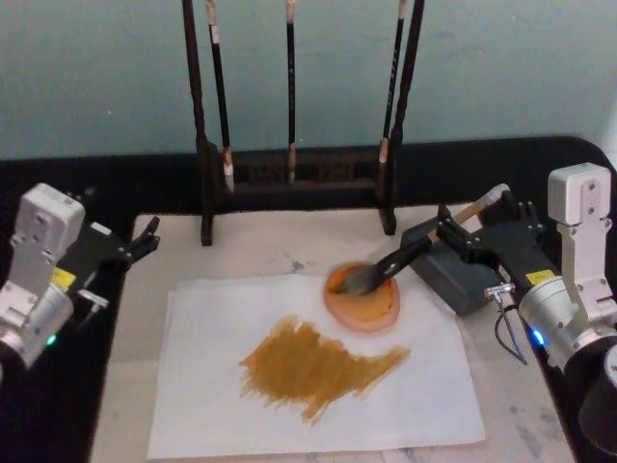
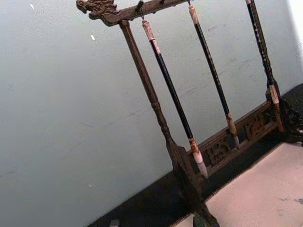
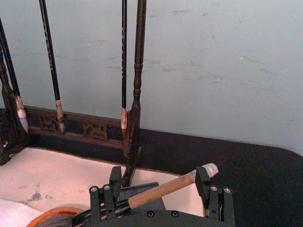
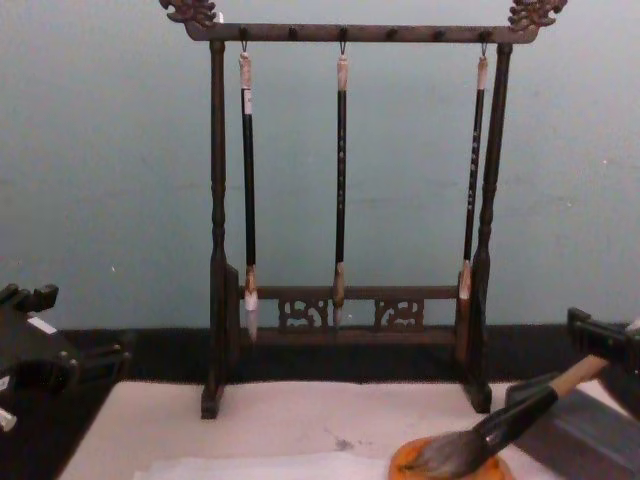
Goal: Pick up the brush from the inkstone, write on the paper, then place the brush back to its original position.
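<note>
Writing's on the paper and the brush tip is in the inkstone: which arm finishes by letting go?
Right. The right gripper straddles the brush handle, tuft resting in the inkstone. The left gripper sits off at the mat's far-left edge.

Left pincer [image 1: 145, 236]: parked at the left edge, fingers spread wide.
Right pincer [image 1: 472, 231]: reaching inward (fingers spread wide).

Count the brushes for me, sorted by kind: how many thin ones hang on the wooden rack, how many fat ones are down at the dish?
Thin black-shafted brushes with small pale tips, hanging from the dark wooden rack: 3
Large brush with bushy grey tuft and tan wooden handle, tuft resting in the round orange-brown dish: 1
Total: 4 brushes
</note>
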Tool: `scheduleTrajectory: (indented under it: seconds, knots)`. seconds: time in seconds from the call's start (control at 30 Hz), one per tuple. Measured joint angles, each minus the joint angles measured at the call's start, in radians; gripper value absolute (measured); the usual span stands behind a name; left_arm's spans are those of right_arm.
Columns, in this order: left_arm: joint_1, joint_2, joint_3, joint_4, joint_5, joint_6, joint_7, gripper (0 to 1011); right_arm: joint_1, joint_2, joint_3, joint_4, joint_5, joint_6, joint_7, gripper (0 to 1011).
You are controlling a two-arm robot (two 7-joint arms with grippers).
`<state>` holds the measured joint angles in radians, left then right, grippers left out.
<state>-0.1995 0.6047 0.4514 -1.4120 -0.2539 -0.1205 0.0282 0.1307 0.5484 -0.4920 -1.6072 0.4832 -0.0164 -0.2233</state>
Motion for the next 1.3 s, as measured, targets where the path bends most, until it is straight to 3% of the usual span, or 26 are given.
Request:
scheduleTrajectory:
  seconds: [1.3]
  knots:
    - [0.000, 0.000, 0.000, 0.000, 0.000, 0.000, 0.000, 1010, 0.000, 0.000, 0.000, 0.000, 0.000, 0.000, 0.000, 1000]
